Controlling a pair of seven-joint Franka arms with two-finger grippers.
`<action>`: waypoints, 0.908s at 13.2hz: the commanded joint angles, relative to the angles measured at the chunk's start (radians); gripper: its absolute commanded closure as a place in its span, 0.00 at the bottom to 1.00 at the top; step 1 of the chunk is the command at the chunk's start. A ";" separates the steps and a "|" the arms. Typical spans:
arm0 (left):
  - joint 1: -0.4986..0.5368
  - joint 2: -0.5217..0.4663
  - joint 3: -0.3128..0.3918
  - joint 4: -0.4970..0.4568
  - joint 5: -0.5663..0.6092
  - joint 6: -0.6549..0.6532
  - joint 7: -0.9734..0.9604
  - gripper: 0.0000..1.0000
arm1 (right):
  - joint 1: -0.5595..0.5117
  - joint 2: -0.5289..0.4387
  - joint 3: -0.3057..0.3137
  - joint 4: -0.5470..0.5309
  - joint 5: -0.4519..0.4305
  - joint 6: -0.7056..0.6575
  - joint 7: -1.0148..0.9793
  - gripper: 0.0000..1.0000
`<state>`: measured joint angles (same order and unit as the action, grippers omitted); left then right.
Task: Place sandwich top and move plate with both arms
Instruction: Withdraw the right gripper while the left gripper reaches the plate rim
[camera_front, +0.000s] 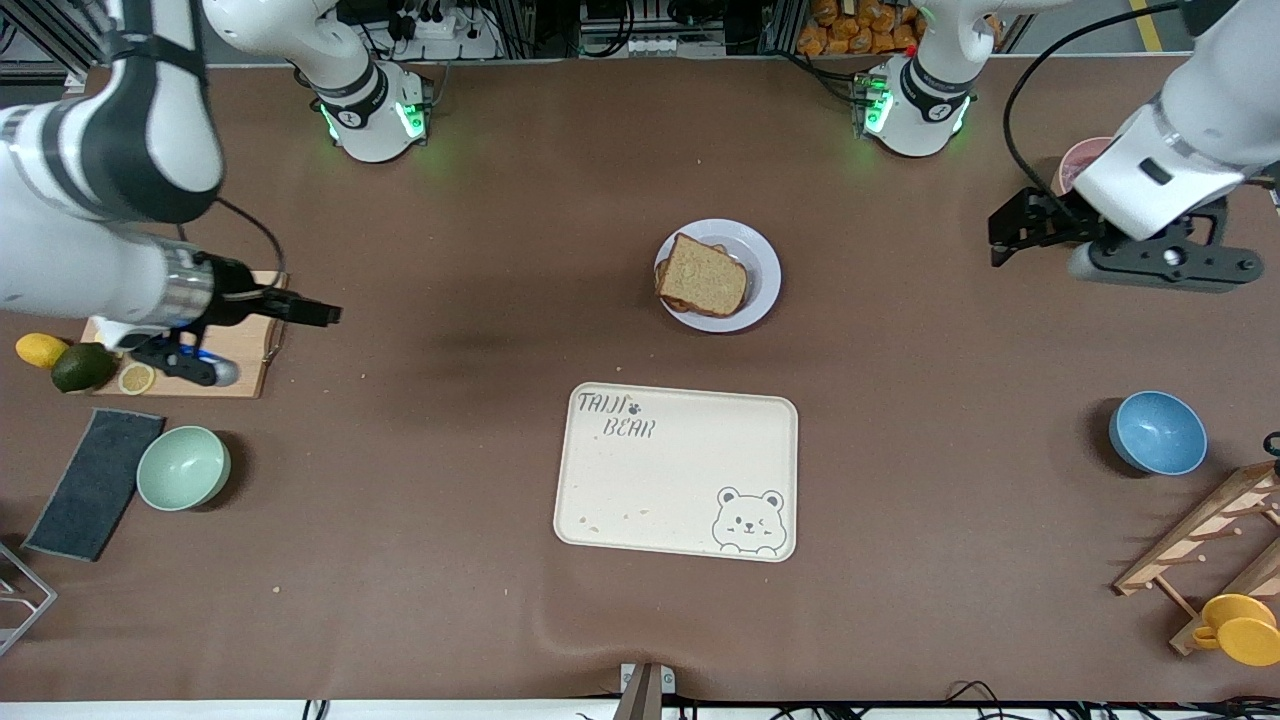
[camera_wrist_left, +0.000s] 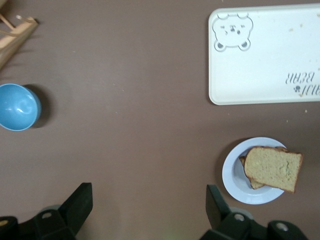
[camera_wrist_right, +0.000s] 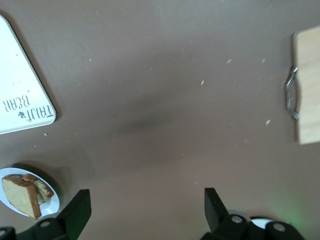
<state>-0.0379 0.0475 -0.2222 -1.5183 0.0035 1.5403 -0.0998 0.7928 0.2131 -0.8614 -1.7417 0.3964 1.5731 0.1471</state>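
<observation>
The sandwich top (camera_front: 705, 274), a plain brown bread slice, lies on another slice whose edge peeks out beneath it, both on the small white plate (camera_front: 765, 270) at mid-table. The left wrist view shows the sandwich top (camera_wrist_left: 273, 168) and the plate (camera_wrist_left: 234, 175) too. They also appear in the right wrist view, sandwich top (camera_wrist_right: 19, 196) on plate (camera_wrist_right: 50, 205). My left gripper (camera_front: 1003, 240) hangs open over bare table toward the left arm's end, empty (camera_wrist_left: 149, 192). My right gripper (camera_front: 320, 313) is open and empty (camera_wrist_right: 145, 197) beside the cutting board (camera_front: 240, 350).
A cream bear tray (camera_front: 690, 480) lies nearer the camera than the plate. A blue bowl (camera_front: 1157, 432), wooden rack (camera_front: 1210, 540) and yellow cup (camera_front: 1240, 628) are toward the left arm's end. A green bowl (camera_front: 183, 467), dark cloth (camera_front: 95, 483), lemon (camera_front: 40, 350) and avocado (camera_front: 82, 367) are toward the right arm's end.
</observation>
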 joint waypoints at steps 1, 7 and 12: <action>-0.011 -0.003 0.000 0.003 -0.017 -0.014 -0.003 0.00 | -0.240 0.009 0.161 0.063 -0.066 -0.012 -0.159 0.00; 0.009 0.002 0.001 -0.210 -0.245 -0.037 -0.031 0.00 | -0.732 -0.053 0.687 0.131 -0.276 0.022 -0.301 0.00; -0.005 -0.011 -0.008 -0.503 -0.442 0.186 0.018 0.00 | -0.776 -0.236 0.751 -0.108 -0.321 0.143 -0.262 0.00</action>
<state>-0.0397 0.0728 -0.2216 -1.8905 -0.3666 1.6381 -0.1112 0.0540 0.0770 -0.1433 -1.6913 0.0976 1.6297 -0.1245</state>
